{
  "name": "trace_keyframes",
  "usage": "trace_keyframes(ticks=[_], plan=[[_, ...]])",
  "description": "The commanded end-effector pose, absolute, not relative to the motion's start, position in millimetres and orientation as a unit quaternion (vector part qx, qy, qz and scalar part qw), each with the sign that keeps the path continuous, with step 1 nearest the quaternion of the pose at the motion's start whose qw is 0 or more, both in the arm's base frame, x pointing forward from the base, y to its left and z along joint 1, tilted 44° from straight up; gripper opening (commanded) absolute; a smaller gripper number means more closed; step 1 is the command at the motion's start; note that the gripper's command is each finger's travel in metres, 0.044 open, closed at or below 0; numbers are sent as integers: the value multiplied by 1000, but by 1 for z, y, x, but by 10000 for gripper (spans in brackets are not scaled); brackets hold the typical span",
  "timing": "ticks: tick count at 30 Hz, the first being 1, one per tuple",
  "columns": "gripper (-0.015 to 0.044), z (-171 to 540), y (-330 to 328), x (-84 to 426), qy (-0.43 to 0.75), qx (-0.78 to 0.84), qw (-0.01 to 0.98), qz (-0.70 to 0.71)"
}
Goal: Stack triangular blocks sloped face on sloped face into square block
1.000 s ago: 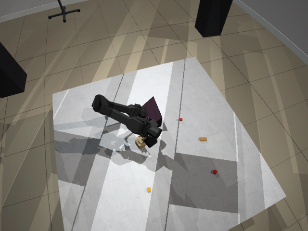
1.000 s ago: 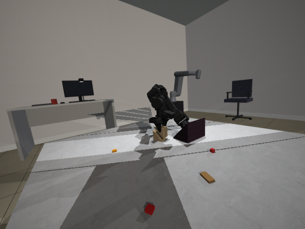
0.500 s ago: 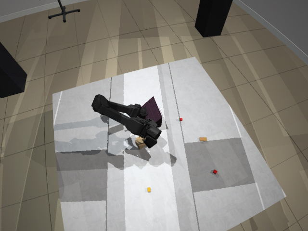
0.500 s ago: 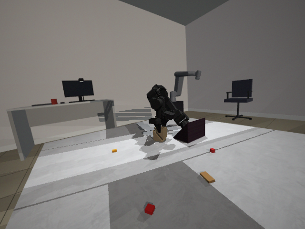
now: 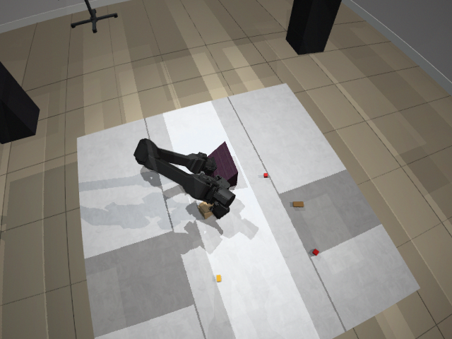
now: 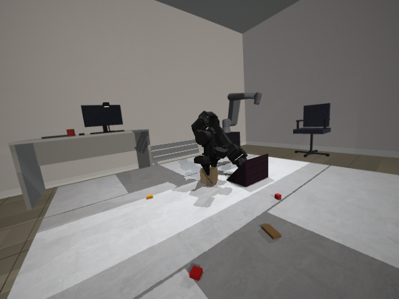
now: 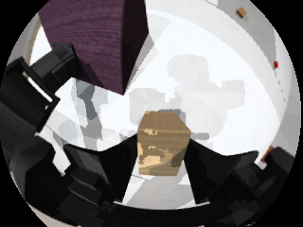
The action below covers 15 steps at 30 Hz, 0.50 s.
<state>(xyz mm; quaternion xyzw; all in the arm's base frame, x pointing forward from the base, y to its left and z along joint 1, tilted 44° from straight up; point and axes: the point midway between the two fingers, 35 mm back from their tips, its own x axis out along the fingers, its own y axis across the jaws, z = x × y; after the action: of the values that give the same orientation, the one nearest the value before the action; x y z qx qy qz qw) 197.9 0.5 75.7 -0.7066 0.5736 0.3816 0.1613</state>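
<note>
My gripper (image 6: 210,170) (image 7: 161,136) is shut on a tan wooden triangular block (image 6: 214,175) (image 7: 163,153), with one finger on each side. The other triangular block (image 6: 204,180) is low on the table, right under and against the held one. A slanted seam between them shows in the exterior view, and together they look nearly square. In the top view the tan pair (image 5: 205,211) is partly hidden by my hand. Whether the sloped faces touch fully and the ends are even cannot be told, as the fingers and hand cover part of them.
A large dark purple wedge (image 5: 224,166) (image 6: 257,170) (image 7: 97,38) stands close beside my arm. Farther off on the table (image 5: 251,255) lie a red cube (image 5: 265,175) (image 6: 277,196), another red cube (image 5: 316,252) (image 6: 196,273), a flat brown block (image 5: 298,204) (image 6: 271,231) and a small yellow block (image 5: 218,278) (image 6: 149,196).
</note>
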Motion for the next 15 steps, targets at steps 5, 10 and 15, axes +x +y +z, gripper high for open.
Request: trace_keyframes(ticks=[5, 10, 15], plan=[[0, 74, -5, 198, 574, -708, 158, 381], [0, 73, -8, 198, 574, -708, 158, 380], [0, 73, -8, 198, 574, -708, 158, 380]])
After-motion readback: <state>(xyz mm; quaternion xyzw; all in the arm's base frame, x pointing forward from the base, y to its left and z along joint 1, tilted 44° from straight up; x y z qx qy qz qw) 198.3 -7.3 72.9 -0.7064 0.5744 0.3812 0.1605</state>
